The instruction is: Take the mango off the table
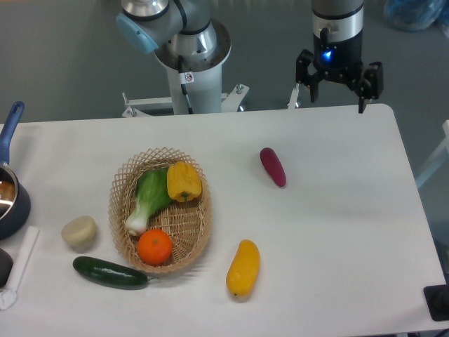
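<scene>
The mango (243, 267) is a smooth elongated yellow-orange fruit lying on the white table (337, 210), near the front edge and just right of the wicker basket. My gripper (338, 90) hangs above the table's far edge at the upper right, far from the mango. Its two fingers are spread wide apart and hold nothing.
A wicker basket (123, 181) holds a yellow bell pepper (184, 181), a bok choy (148, 199) and a round orange (154, 246). A cucumber (110, 272) and a beige potato (78, 232) lie left of it. A purple sweet potato (273, 166) lies mid-table. A blue pot (10, 200) sits at the left edge.
</scene>
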You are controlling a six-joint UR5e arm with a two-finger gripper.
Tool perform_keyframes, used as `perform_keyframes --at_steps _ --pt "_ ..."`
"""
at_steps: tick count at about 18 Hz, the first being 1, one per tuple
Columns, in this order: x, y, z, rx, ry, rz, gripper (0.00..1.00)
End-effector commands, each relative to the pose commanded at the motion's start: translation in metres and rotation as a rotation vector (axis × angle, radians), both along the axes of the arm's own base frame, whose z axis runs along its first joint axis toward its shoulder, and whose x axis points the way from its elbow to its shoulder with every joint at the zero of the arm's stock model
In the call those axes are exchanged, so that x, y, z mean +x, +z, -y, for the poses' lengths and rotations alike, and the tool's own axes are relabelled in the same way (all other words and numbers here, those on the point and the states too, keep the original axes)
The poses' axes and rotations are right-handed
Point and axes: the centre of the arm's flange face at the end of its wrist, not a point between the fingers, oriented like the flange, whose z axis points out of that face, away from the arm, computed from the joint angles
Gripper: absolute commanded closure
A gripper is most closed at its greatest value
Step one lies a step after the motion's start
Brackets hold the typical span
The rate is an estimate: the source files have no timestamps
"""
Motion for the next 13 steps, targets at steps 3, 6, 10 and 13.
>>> perform_keyframes --at_steps 3,6,10,13 --pt "0.001 0.005 0.001 -0.001 -0.007 -0.008 0.0" --pt "0.004 -0.002 0.003 -0.002 -0.003 0.001 0.0" --pt "0.006 -0.002 0.003 0.009 0.005 0.001 0.0" --pt "0.007 -0.007 0.003 0.014 0.006 0.013 0.0"
